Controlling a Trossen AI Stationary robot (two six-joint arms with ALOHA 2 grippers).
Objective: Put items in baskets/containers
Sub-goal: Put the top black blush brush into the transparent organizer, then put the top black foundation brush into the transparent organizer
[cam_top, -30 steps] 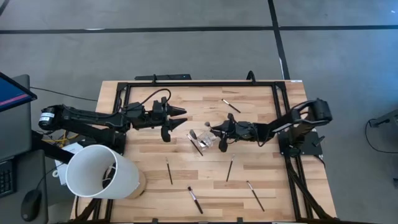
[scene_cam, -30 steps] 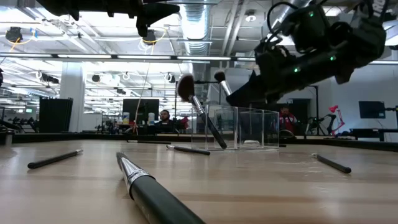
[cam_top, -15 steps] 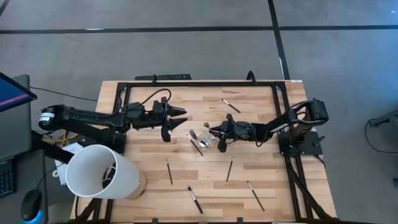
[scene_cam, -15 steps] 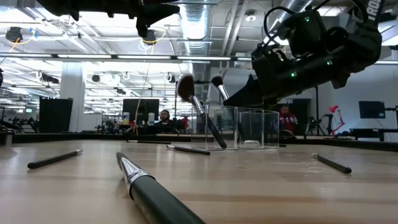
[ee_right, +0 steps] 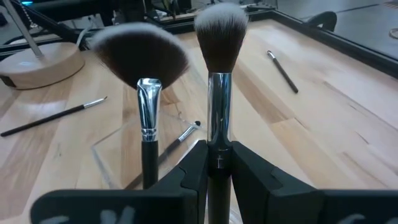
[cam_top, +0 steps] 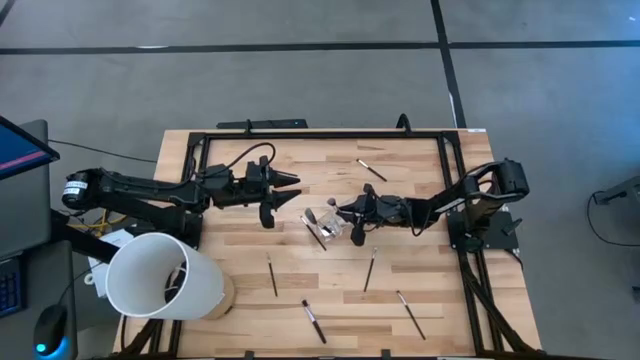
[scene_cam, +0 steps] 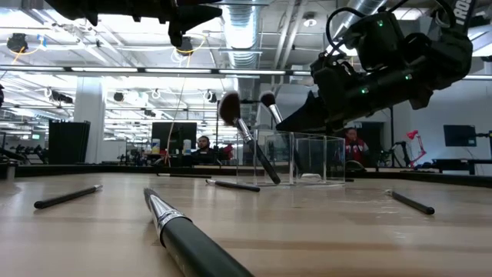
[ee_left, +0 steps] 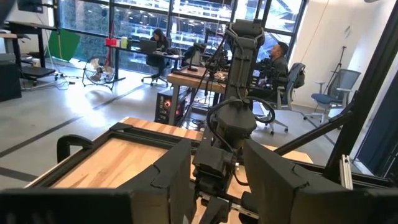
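Right gripper: the right gripper [ee_right: 219,163] sits just above the clear box [cam_top: 329,226] mid-table, fingers pinched nearly together on the handle of a round-tipped brush [ee_right: 219,74], bristles pointing up and away from the wrist.

Left gripper: the left gripper [cam_top: 287,180] hovers off the board left of the box, fingers spread and nothing between them. We'd leave it parked.

Box so far: one fan brush [ee_right: 142,81] already leans in it, handle down, fluffy head sticking out over the rim. In the low view the held brush's head shows just beside that one, at about the same height.

Step in hand: we read this as the drop-in, with the handle end aimed at the box opening.

Doing it well: we want the handle tip inside the walls before letting go, clear of the fan brush so it doesn't knock it out or tip the light box. Go down slow, let the handle touch the floor or a wall, then open just enough to release.

Not sure: whether the handle's bottom end is already past the rim. The low view shows the handle through the clear box wall, but we honestly can't tell.

Left to do: loose sticks [cam_top: 271,274] still lie on the board, several near the front edge and one [cam_top: 371,169] toward the back.
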